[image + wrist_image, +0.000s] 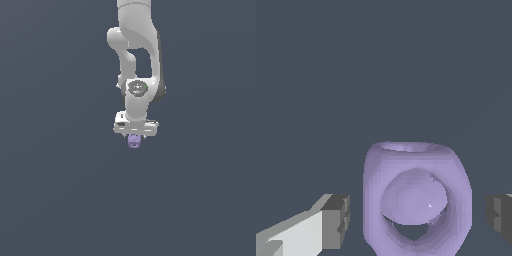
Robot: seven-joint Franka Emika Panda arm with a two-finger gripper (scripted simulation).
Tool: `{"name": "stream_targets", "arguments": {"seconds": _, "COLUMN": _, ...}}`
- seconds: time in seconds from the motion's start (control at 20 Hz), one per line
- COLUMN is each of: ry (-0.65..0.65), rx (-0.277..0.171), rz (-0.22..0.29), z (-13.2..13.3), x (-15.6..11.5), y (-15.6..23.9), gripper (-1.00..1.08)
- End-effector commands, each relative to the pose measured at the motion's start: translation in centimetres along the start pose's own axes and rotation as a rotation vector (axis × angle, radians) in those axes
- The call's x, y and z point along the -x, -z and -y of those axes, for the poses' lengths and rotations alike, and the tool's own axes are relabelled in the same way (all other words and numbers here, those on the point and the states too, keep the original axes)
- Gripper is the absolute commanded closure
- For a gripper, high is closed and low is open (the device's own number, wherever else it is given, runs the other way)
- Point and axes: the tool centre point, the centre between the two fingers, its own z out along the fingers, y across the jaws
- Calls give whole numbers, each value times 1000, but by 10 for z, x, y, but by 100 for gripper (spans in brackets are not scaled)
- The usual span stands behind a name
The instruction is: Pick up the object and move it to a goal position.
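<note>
The object [417, 200] is a lavender-purple rounded lump with a large loop-like hole through it. In the wrist view it sits between my two dark finger pads [337, 220], with a narrow gap showing on each side. My gripper [418, 217] is open and straddles it without touching. In the exterior view the object [133, 142] pokes out just below the white bar of the gripper [134, 135], and the arm comes straight down onto it from above.
A flat, plain dark grey-blue surface [60, 190] fills both views. Nothing else stands on it.
</note>
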Motion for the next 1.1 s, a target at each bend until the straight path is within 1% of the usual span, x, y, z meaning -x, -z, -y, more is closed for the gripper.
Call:
{"name": "stream_targets", "arguments": {"seconds": 0.0, "ry": 0, "rx": 0, "rz": 0, "z": 0, "x": 1, "y": -12, "gripper": -92}}
{"name": "stream_targets", "arguments": {"seconds": 0.35, "ry": -1, "rx": 0, "rz": 0, "z": 0, "x": 0, "y": -26, "gripper": -92}}
{"name": "stream_targets", "arguments": {"seconds": 0.4, "ry": -1, "rx": 0, "rz": 0, "z": 0, "x": 0, "y": -26, "gripper": 108}}
{"name": "stream_targets", "arguments": {"seconds": 1.05, "ry": 2, "rx": -2, "rz": -7, "z": -1, "x": -2, "y": -24, "gripper": 108}}
